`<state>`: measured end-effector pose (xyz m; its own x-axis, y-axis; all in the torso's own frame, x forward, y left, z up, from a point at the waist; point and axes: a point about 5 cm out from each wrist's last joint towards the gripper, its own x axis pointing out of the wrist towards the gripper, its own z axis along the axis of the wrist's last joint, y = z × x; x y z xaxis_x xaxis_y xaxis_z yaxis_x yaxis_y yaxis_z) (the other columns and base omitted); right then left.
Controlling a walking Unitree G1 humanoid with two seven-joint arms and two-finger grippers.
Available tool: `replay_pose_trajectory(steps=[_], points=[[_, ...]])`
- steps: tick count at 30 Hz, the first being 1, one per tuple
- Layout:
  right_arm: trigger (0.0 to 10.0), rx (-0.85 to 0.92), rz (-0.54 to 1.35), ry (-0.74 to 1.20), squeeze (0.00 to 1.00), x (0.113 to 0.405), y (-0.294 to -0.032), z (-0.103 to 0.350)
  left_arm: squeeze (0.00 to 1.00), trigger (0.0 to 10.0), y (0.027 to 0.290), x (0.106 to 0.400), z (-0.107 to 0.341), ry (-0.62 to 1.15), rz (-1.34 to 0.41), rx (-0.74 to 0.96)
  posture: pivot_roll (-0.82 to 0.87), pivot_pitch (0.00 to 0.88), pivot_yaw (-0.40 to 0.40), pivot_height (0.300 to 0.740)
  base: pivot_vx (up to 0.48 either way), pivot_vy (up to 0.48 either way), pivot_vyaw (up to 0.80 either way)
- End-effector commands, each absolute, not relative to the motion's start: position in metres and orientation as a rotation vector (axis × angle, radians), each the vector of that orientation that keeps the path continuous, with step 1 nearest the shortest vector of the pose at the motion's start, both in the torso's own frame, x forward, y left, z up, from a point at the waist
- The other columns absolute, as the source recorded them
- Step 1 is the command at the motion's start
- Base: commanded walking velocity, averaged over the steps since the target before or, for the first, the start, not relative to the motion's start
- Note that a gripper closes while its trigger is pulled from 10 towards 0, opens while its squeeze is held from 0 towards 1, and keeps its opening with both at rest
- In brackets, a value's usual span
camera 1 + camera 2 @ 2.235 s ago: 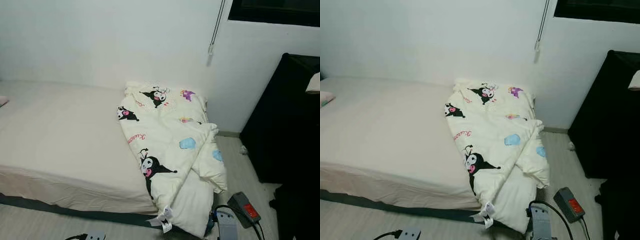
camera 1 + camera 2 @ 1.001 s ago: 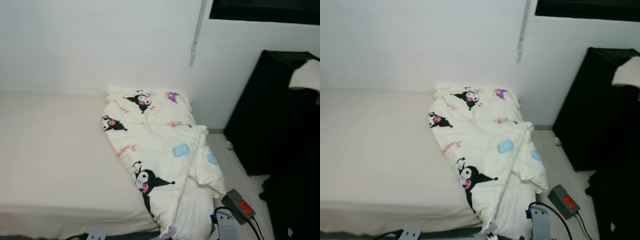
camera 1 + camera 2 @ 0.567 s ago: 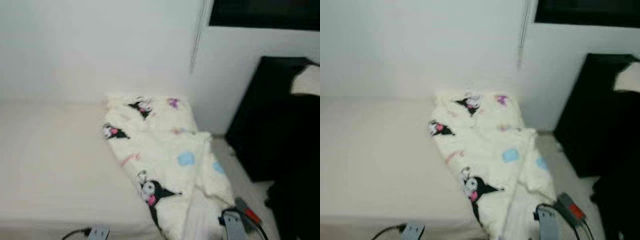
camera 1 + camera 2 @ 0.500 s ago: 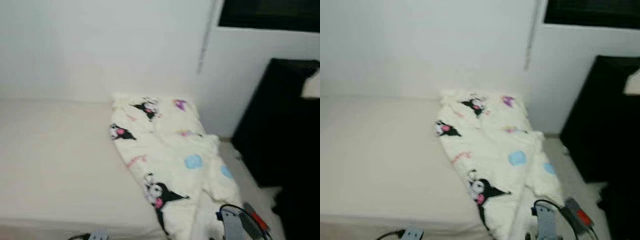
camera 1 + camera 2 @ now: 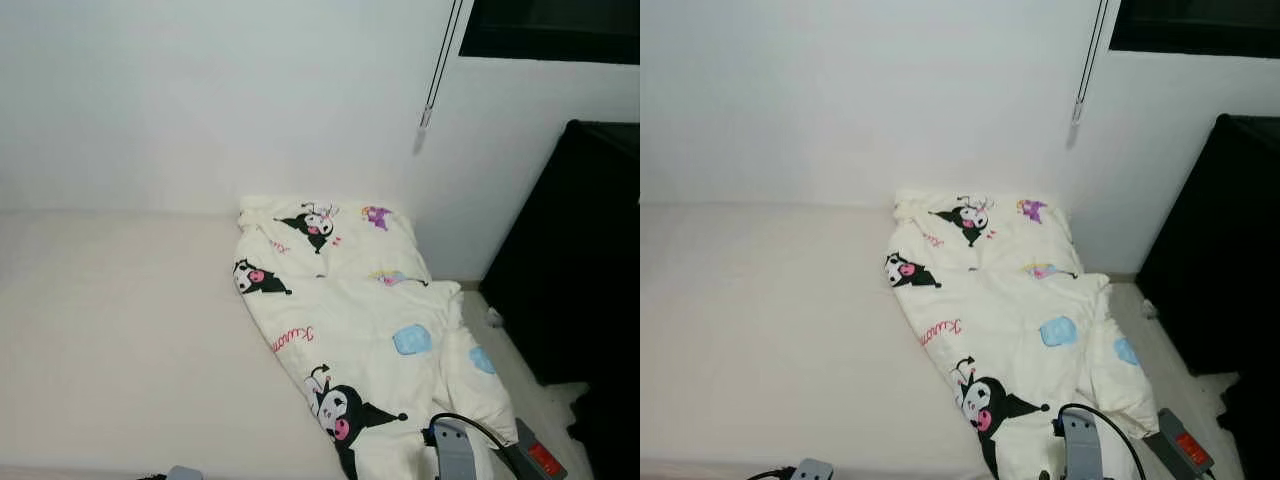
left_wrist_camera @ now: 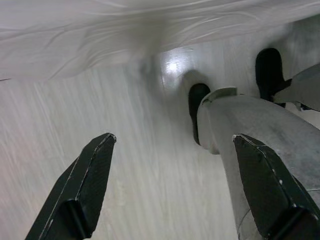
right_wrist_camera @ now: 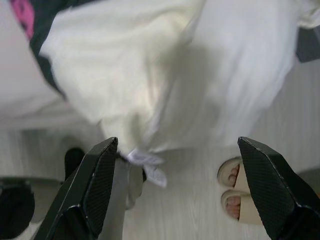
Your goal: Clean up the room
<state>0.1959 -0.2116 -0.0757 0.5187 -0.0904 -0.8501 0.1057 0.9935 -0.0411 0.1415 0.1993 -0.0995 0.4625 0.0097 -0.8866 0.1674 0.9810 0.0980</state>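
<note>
Left eye view: bed (image 5: 120, 340) (cartoon quilt (image 5: 350, 320))

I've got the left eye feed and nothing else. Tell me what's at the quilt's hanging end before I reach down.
Observer: The quilt drapes off the bed toward the floor, and a white tag dangles from its lowest corner.
Operator: Report anything on the floor near it.
Observer: A person's foot in a pale slipper, toes showing, is on the floor beside that corner.
Operator: Give me the grippers.
Observer: Both are open. The right gripper points at the quilt corner, and the left gripper hangs over the pale floor.
</note>
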Motion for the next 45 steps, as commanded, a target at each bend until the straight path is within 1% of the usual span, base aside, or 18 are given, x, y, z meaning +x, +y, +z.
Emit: replay_pose_trajectory(steps=[1, 4, 9, 11, 12, 15, 17, 18, 19, 21, 24, 29, 39, 43, 45], points=[[10.0, 0.024, -0.161, 0.948, 0.00, 0.211, -0.221, -0.065, 0.00, 10.0, 0.194, 0.139, -0.102, 1.105, -0.106, 0.183, -0.02, 0.000, -0.052, 0.740, 0.000, -0.409, 0.00], [10.0, 0.035, -0.177, 0.917, 0.00, 0.219, -0.223, -0.060, 0.00, 10.0, 0.194, 0.139, -0.102, 1.104, -0.098, 0.176, -0.02, 0.000, -0.052, 0.740, 0.000, -0.231, 0.00], [10.0, 0.137, -0.247, 0.775, 0.00, 0.250, -0.231, -0.036, 0.00, 10.0, 0.194, 0.140, -0.101, 1.098, -0.091, 0.189, -0.02, 0.000, -0.043, 0.740, 0.000, 0.000, 0.00], [10.0, 0.152, -0.249, 0.758, 0.00, 0.254, -0.231, -0.034, 0.00, 10.0, 0.194, 0.140, -0.101, 1.098, -0.092, 0.190, -0.02, 0.000, -0.043, 0.740, 0.000, 0.000, 0.00], [10.0, 0.170, -0.245, 0.724, 0.00, 0.262, -0.232, -0.027, 0.00, 10.0, 0.195, 0.140, -0.101, 1.099, -0.091, 0.191, -0.02, 0.000, -0.041, 0.740, 0.000, 0.000, 0.00], [10.0, 0.170, -0.245, 0.724, 0.00, 0.262, -0.232, -0.027, 0.00, 10.0, 0.195, 0.140, -0.101, 1.099, -0.091, 0.191, -0.02, 0.000, -0.041, 0.740, 0.000, 0.000, 0.00], [10.0, 0.204, -0.233, 0.672, 0.00, 0.280, -0.233, -0.012, 0.00, 10.0, 0.197, 0.139, -0.101, 1.102, -0.088, 0.195, -0.02, 0.000, -0.040, 0.736, 0.000, 0.000, 0.00], [10.0, 0.204, -0.233, 0.672, 0.00, 0.280, -0.233, -0.012, 0.00, 10.0, 0.197, 0.139, -0.101, 1.102, -0.088, 0.195, -0.02, 0.000, -0.040, 0.736, 0.000, 0.000, 0.00], [10.0, 0.216, -0.224, 0.651, 0.00, 0.287, -0.233, -0.005, 0.00, 10.0, 0.199, 0.139, -0.101, 1.104, -0.084, 0.199, -0.02, 0.000, -0.041, 0.731, 0.000, 0.000, 0.00], [10.0, 0.223, -0.218, 0.635, 0.00, 0.292, -0.232, 0.000, 0.00, 10.0, 0.200, 0.138, -0.101, 1.106, -0.080, 0.203, -0.02, 0.000, -0.041, 0.726, 0.000, 0.000, 0.00], [10.0, 0.234, -0.212, 0.617, 0.00, 0.297, -0.232, 0.005, 0.00, 10.0, 0.201, 0.138, -0.101, 1.107, -0.077, 0.208, -0.02, 0.000, -0.039, 0.721, 0.000, 0.000, 0.00], [10.0, 0.260, -0.202, 0.556, 0.00, 0.309, -0.234, 0.018, 0.00, 10.0, 0.203, 0.139, -0.100, 1.107, -0.064, 0.239, -0.02, 0.000, -0.039, 0.696, 0.000, 0.000, 0.00], [10.0, 0.322, -0.194, 0.509, 0.00, 0.314, -0.237, 0.025, 0.00, 10.0, 0.215, 0.145, -0.096, 1.082, -0.010, 0.247, -0.01, 0.000, -0.032, 0.656, 0.000, 0.000, 0.00], [10.0, 0.346, -0.191, 0.495, 0.00, 0.315, -0.238, 0.027, 0.00, 10.0, 0.217, 0.147, -0.095, 1.074, -0.001, 0.246, -0.01, 0.000, -0.032, 0.651, 0.000, 0.000, 0.00], [10.0, 0.401, -0.197, 0.456, 0.00, 0.319, -0.240, 0.033, 0.00, 10.0, 0.221, 0.150, -0.093, 1.064, 0.002, 0.260, 0.00, 0.000, -0.030, 0.641, 0.000, 0.000, 0.00]])
